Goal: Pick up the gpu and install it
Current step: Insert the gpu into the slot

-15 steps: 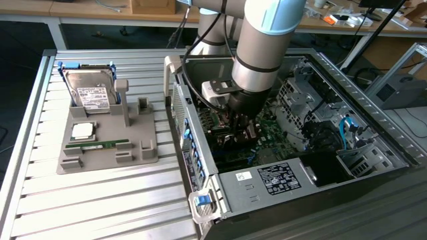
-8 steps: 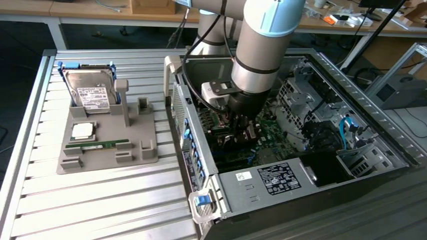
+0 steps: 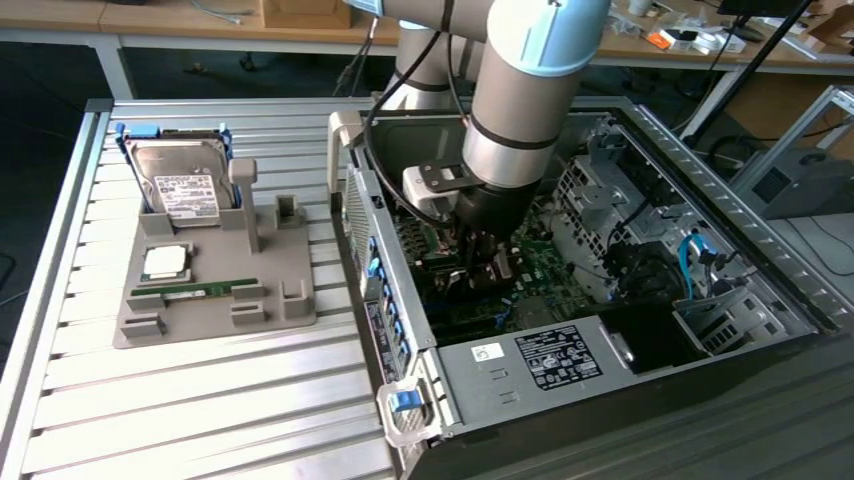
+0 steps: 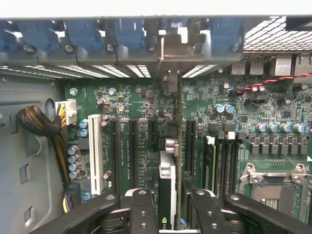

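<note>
The gpu (image 4: 168,170) shows edge-on as a thin dark card standing upright in a motherboard slot, its silver bracket (image 4: 170,80) up against the case's rear slot openings. My gripper (image 4: 169,194) straddles the card's near end, one black finger (image 4: 142,207) on each side of it, and a narrow gap shows on both sides, so the jaws look open. In the exterior view my gripper (image 3: 483,262) reaches deep into the open computer case (image 3: 534,370), over the green motherboard (image 3: 541,265), and hides the card.
A grey fixture tray (image 3: 287,310) at the exterior view's left holds a hard drive (image 3: 180,185), a CPU (image 3: 166,262) and a green memory stick (image 3: 200,290). Near the card are a white slot (image 4: 96,156), a cable bundle (image 4: 44,126), the CPU socket (image 4: 275,190) and blue retention clips (image 4: 129,34).
</note>
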Controlling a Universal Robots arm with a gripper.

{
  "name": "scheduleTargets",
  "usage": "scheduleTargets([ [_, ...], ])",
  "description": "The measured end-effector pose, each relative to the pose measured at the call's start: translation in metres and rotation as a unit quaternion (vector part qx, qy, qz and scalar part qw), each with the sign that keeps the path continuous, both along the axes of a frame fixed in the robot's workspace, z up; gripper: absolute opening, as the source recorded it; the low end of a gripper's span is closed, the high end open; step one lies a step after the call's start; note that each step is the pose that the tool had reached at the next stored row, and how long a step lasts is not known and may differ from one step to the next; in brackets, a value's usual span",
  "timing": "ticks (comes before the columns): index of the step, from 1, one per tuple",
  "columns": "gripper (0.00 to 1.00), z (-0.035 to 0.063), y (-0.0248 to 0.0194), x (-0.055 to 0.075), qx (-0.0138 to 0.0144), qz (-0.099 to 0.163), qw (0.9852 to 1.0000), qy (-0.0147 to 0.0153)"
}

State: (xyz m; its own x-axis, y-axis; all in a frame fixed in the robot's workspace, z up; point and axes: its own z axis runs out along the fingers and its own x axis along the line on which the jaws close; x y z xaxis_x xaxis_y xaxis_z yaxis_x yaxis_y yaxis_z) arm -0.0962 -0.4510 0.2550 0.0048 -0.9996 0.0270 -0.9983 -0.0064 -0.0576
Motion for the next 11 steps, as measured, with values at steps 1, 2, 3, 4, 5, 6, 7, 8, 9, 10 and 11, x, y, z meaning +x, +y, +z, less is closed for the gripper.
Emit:
scheduleTargets([
  [1,0.34,0.0010,0.0000,0.000,-0.0002,0.000,1.0000,0.0001],
  [2,0.34,0.0031,0.0001,0.000,-0.0001,0.000,1.0000,0.0000],
  [3,0.34,0.0059,0.0008,0.000,0.0000,0.000,1.0000,-0.0001],
  [4,0.34,0.0090,0.0017,0.000,0.0000,0.000,1.0000,-0.0001],
  [5,0.34,0.0121,0.0027,0.000,-0.0001,0.000,1.0000,-0.0001],
  [6,0.34,0.0155,0.0041,0.000,0.0000,0.000,1.0000,-0.0001],
  [7,0.34,0.0179,0.0057,0.000,0.0001,0.000,1.0000,-0.0002],
  [8,0.34,0.0229,0.0088,0.000,0.0001,0.000,1.0000,-0.0001],
  [9,0.33,0.0246,0.0104,0.000,0.0000,0.000,1.0000,-0.0001],
  [10,0.26,0.0259,0.0112,0.000,0.0000,0.000,1.0000,-0.0001],
  [11,0.20,0.0269,0.0117,0.000,-0.0001,0.000,1.0000,-0.0001],
])
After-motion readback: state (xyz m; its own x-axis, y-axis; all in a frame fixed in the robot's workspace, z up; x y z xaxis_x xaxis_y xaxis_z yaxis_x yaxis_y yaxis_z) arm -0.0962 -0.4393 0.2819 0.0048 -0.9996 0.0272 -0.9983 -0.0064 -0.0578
